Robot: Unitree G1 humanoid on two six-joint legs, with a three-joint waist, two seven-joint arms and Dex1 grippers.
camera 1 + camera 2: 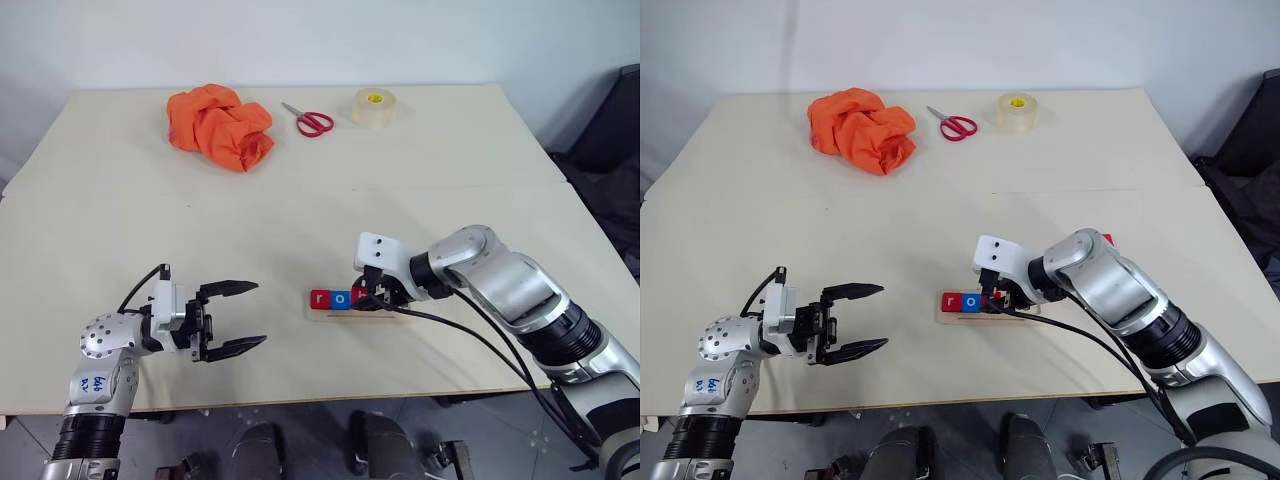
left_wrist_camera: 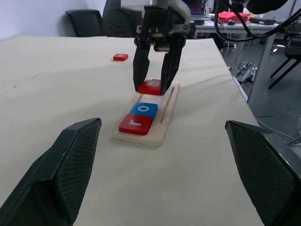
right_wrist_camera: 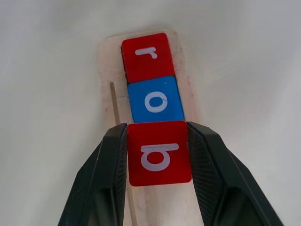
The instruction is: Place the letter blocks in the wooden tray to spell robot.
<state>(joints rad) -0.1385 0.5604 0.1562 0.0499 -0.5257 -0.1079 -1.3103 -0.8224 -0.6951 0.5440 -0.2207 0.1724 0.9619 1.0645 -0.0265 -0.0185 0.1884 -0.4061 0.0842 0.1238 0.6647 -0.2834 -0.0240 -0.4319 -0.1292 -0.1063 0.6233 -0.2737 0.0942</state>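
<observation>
On the table (image 1: 120, 220), the tray (image 2: 165, 112) lies near the near edge, right of centre. In it sit 2 blocks: r (image 3: 147, 56) leftmost, o (image 3: 155, 100) touching it; the right gripper holds b (image 3: 159, 153) above the tray. Far off lie a cloth (image 1: 220, 125), scissors (image 1: 310, 121) and tape (image 1: 373, 106), left to right. A 4th block (image 2: 120, 57) lies well right of the tray.

Both arms are rocking silver-grey rounded metal shells with ribbed black joint rings. The left arm's silver shoulder-like housing (image 1: 103, 340) is showing small screws and blue handwritten scribbles. Each black two-finger gripper (image 1: 232, 318) is wearing textured mesh-patterned pads, white camera block behind. Black cables (image 1: 480, 345) are looping along the right arm.
</observation>
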